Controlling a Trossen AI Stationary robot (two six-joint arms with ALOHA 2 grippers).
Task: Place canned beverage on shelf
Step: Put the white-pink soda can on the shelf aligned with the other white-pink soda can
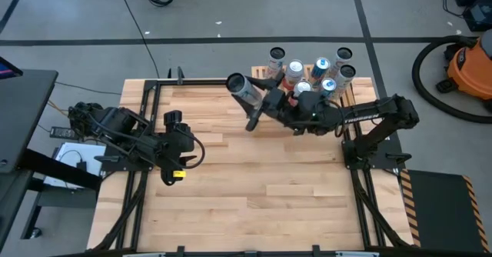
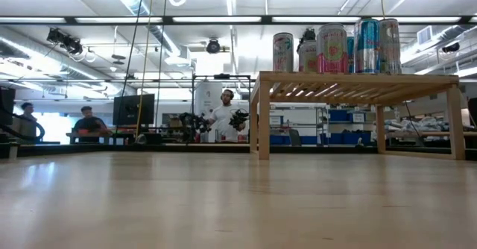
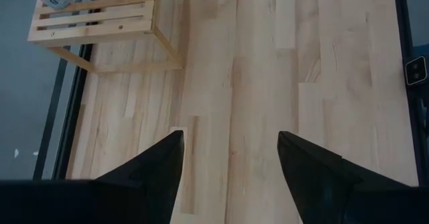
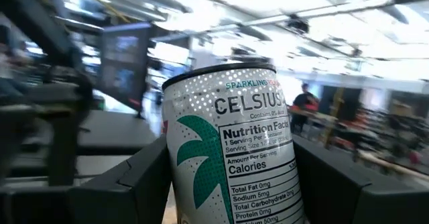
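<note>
Table [image 1: 254, 195]: bare wood under left gripper [image 3: 228, 150], fingers parted, holding nothing.
Shelf [image 1: 350, 88]: behind right gripper [image 1: 257, 103], several cans on top.
Can [image 4: 234, 150]: clamped between right gripper's fingers [image 4: 137, 177], raised beside shelf.

We see a grey floor [image 1: 77, 26] crossed by dark lines, an orange vacuum [image 1: 470, 68] at one side, and long ceiling lights [image 2: 223, 19] over distant desks [image 2: 97, 136].

one shelf [image 2: 358, 80], one held can [image 4: 231, 150], roughly seven cans [image 1: 321, 65] standing (crowded, hard to count), three people [image 2: 226, 115]
</note>
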